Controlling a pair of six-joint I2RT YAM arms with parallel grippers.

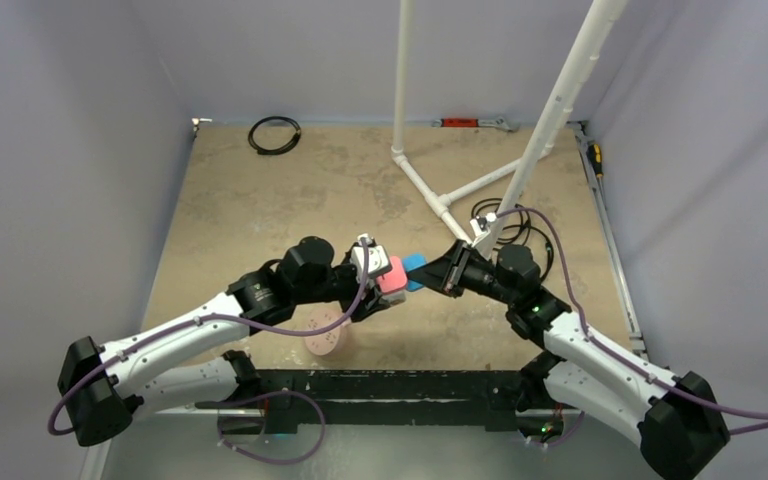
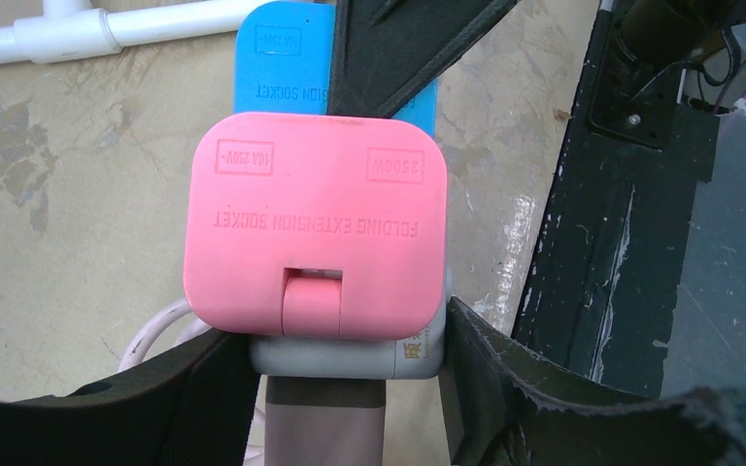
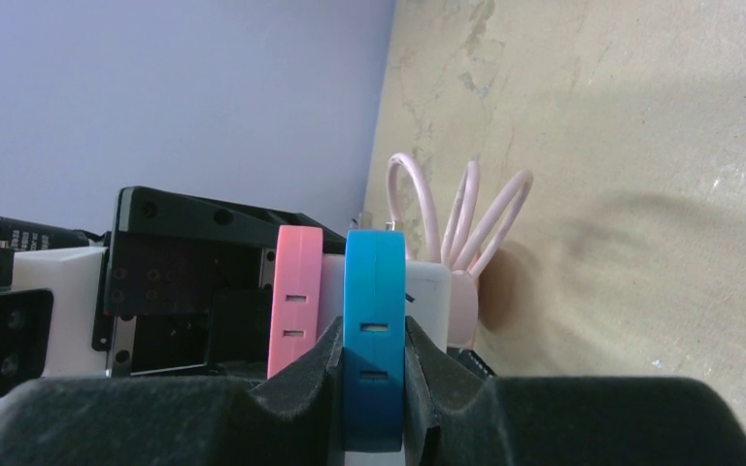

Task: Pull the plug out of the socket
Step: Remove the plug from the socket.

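The pink plug (image 2: 316,233) sits flat against the white-grey socket (image 2: 350,354), a small cube. My left gripper (image 2: 347,364) is shut on the socket, one black finger on each side. A blue flat head (image 2: 277,58) of the same shape sits on the socket's far side. My right gripper (image 3: 376,388) is shut on the blue flat head (image 3: 376,320); the plug (image 3: 293,291) stands just left of it, and the socket (image 3: 429,291) just right. From above, the plug (image 1: 392,274), my left gripper (image 1: 378,285) and my right gripper (image 1: 432,272) meet above the table's front middle. Thin pink cable (image 3: 466,218) loops behind.
A round pink disc (image 1: 325,342) lies below the left gripper. White pipe frame (image 1: 430,195) stands at the back right, with black cables (image 1: 505,222) at its foot. A black cable coil (image 1: 274,134) lies far left. The black base rail (image 1: 390,385) runs along the near edge.
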